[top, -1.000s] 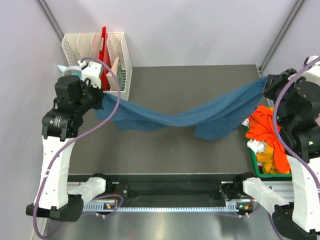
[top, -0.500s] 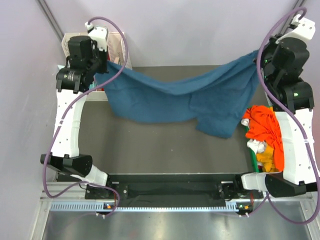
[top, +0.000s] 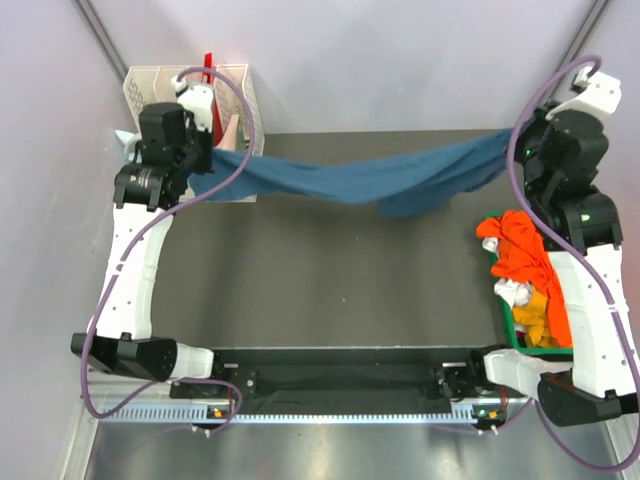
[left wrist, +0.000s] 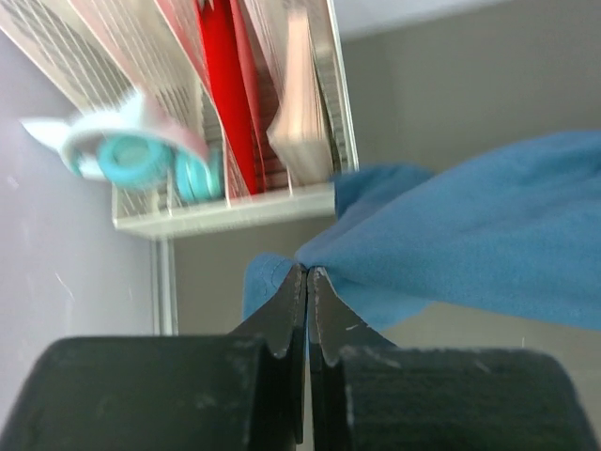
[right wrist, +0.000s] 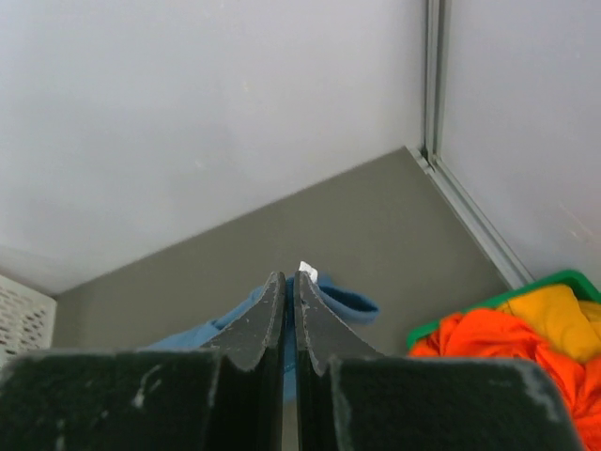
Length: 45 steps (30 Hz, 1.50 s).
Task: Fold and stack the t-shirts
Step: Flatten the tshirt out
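Observation:
A teal-blue t-shirt [top: 360, 181] hangs stretched in the air across the far part of the table, between both arms. My left gripper [left wrist: 308, 270] is shut on its left end, in front of the white rack. My right gripper [right wrist: 291, 276] is shut on its right end, where a small white label pokes out above the fingertips. A loose fold [top: 425, 198] of the shirt droops right of centre. More t-shirts, orange [top: 525, 255] over yellow [top: 535, 312] and white fabric, lie heaped in the green bin [top: 512, 325] at the right edge.
A white wire rack [top: 235, 95] with a red folder [left wrist: 225, 85] and teal cat-ear headphones [left wrist: 131, 160] stands at the far left corner. The dark table top [top: 340, 280] lies below the hanging shirt. Grey walls close in at the back and sides.
Both arms swung toward the back, holding the blue shirt off the table. It spread wide half a second ago; now it is pulled taut into a narrow band, farther back.

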Each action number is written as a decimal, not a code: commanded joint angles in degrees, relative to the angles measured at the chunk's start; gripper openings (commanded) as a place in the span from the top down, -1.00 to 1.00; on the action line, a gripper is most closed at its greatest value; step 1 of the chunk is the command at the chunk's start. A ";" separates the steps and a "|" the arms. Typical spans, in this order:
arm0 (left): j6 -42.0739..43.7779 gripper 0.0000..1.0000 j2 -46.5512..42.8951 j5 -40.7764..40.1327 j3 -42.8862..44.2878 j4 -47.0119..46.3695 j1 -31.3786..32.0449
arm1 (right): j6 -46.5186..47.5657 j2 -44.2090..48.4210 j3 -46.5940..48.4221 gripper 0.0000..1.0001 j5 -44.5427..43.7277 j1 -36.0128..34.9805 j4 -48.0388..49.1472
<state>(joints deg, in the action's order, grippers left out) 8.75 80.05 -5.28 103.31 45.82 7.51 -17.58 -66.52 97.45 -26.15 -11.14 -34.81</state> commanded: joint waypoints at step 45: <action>-1.63 0.81 26.45 -0.44 4.78 -19.81 -2.06 | 1.59 -30.15 5.19 0.90 -3.29 3.40 16.26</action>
<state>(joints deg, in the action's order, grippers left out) 7.44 103.46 -4.43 98.61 31.48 6.24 -17.67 -96.57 94.63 -26.68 -8.69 -24.56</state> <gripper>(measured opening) 0.043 0.015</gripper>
